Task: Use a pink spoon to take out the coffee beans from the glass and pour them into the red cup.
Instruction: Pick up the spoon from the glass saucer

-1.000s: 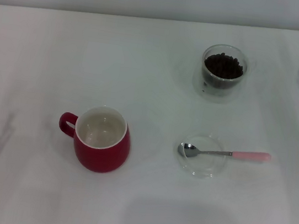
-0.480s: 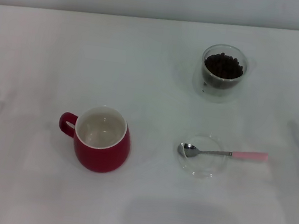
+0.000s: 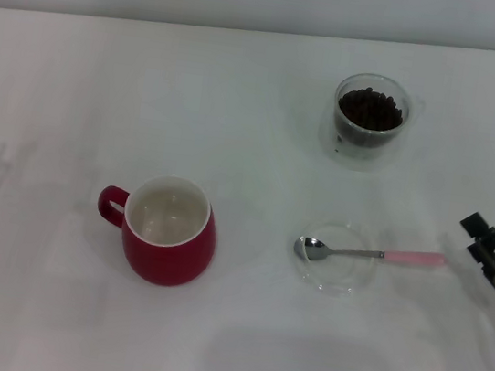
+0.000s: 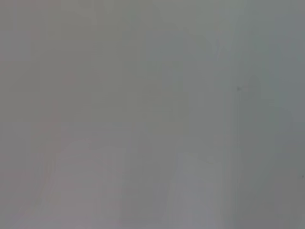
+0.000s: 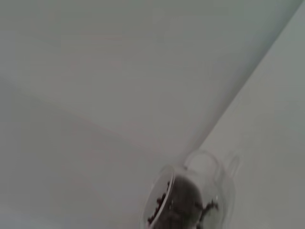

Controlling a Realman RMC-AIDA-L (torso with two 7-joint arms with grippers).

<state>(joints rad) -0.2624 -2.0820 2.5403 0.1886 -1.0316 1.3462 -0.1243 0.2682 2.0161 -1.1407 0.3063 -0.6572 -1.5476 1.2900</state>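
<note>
The pink spoon [image 3: 414, 258] lies flat on the table, its metal bowl resting in a shallow clear dish [image 3: 337, 270] and its pink handle pointing right. The glass [image 3: 368, 119] stands upright at the back right with the coffee beans [image 3: 370, 109] inside; the glass also shows in the right wrist view [image 5: 190, 195]. The red cup [image 3: 167, 234] stands at the front left, white inside, with no beans showing in it. My right gripper [image 3: 473, 236] is open and empty, just right of the spoon's handle end. My left gripper is out of view.
The white table [image 3: 237, 129] ends at a pale wall along the back. The left wrist view shows only bare table surface [image 4: 152, 114].
My right gripper has come down and in from the far right edge towards the spoon's handle end. My left gripper has left the head view at the left edge. The vessels and spoon have not moved.
</note>
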